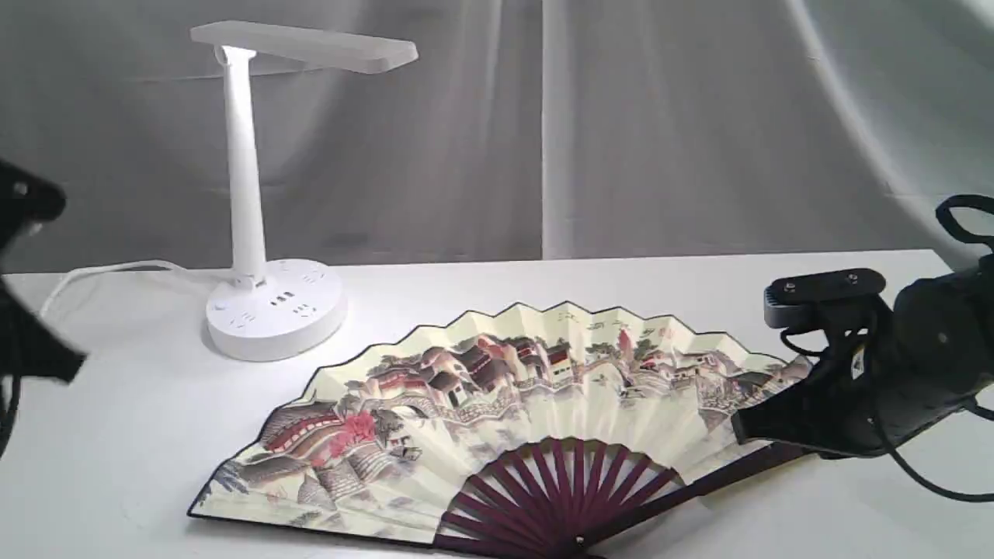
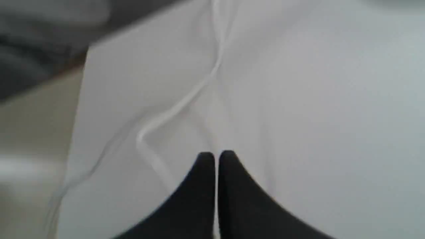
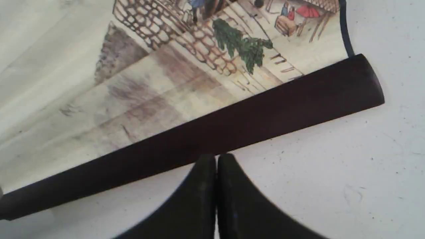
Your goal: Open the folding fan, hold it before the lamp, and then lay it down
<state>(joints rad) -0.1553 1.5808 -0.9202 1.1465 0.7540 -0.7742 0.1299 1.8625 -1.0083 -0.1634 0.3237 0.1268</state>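
The folding fan [image 1: 497, 388] lies spread open and flat on the white table [image 1: 124, 450], painted side up, with its maroon ribs toward the front edge. The white lamp [image 1: 247, 178] stands behind its left end. My right gripper [image 3: 216, 156] is shut with nothing in it, and its tips sit right at the edge of the fan's dark outer rib [image 3: 232, 122]. In the exterior view the right gripper [image 1: 747, 425] is at the fan's right end. My left gripper [image 2: 216, 154] is shut and empty, over bare table near the lamp's cord [image 2: 172, 109].
The lamp's round base with sockets [image 1: 273, 310] sits left of the fan's top edge, and its white cord [image 1: 109, 270] trails toward the far left. A grey curtain hangs behind the table. The left arm [image 1: 31, 341] shows dark at the left edge.
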